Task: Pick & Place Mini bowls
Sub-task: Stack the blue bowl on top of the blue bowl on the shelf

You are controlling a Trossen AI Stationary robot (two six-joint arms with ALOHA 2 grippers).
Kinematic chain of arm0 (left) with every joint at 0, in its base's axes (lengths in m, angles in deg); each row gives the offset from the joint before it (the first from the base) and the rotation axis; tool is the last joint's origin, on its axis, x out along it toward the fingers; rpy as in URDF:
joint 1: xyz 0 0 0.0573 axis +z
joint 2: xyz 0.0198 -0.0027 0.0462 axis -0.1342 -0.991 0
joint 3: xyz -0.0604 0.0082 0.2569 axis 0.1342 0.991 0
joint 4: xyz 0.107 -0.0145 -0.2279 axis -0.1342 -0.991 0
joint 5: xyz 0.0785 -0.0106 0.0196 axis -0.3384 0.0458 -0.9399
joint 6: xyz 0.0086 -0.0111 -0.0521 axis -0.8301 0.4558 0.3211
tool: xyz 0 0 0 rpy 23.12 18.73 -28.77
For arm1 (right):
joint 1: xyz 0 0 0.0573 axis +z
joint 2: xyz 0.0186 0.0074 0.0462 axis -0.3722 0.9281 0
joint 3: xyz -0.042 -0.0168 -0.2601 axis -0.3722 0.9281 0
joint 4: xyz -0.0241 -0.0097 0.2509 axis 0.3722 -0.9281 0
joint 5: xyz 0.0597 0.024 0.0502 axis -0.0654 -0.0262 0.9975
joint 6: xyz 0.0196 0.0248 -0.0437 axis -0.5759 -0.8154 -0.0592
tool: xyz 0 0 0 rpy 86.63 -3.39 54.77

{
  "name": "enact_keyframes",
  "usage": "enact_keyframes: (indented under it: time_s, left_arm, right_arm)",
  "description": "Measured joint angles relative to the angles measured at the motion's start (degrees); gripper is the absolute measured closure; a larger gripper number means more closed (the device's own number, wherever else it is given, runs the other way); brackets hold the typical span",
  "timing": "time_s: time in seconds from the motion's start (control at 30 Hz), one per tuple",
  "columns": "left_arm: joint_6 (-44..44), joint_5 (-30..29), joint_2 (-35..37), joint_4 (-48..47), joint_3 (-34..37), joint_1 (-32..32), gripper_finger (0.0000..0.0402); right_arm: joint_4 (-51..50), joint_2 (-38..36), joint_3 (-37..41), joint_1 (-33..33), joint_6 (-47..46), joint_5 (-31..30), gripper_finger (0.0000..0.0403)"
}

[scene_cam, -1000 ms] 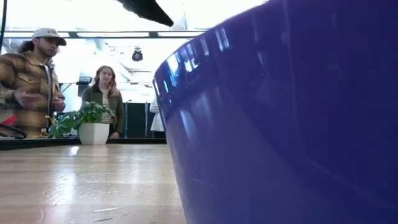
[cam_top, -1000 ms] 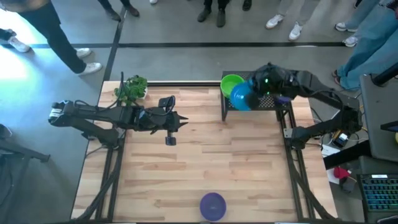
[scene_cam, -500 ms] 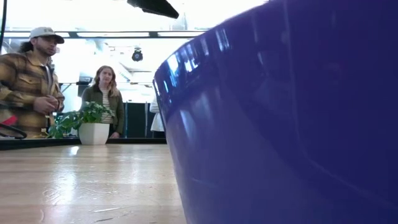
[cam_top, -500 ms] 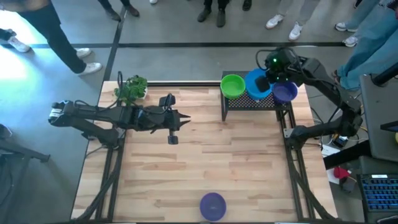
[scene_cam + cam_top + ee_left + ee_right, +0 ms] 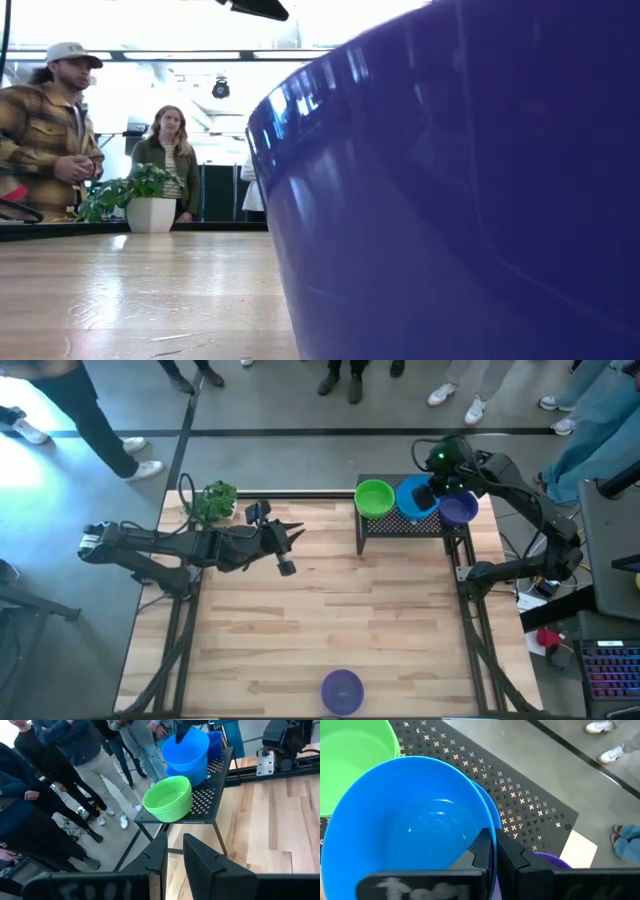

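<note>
With my left gripper [image 5: 290,532] idle, jaws narrowly parted and holding nothing, over the table [image 5: 320,620], my right gripper [image 5: 432,488] pinched the blue bowl's [image 5: 410,498] rim above the rack [image 5: 405,525], where early release risked tipping 1 bowl.

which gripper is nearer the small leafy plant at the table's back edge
Left. The left gripper hovers over the wooden table just beside the small green leafy plant. The right gripper is far across, at the black perforated shelf, shut on the glossy blue plastic bowl rim.
</note>
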Motion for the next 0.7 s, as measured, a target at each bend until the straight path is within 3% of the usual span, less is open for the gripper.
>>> enact_keyframes:
  time_s: [0.33, 0.7]
  left_arm:
    - [-0.02, 0.02, 0.00, 0.02, 0.00, 0.00, 0.0345]
    - [-0.09, 0.06, 0.00, -0.05, 0.00, 0.00, 0.0345]
  right_arm:
    - [5.32, 0.00, 3.91, -1.70, 0.90, 4.31, 0.0394]
    - [5.81, 0.00, 5.80, -2.70, 0.33, 4.08, 0.0394]
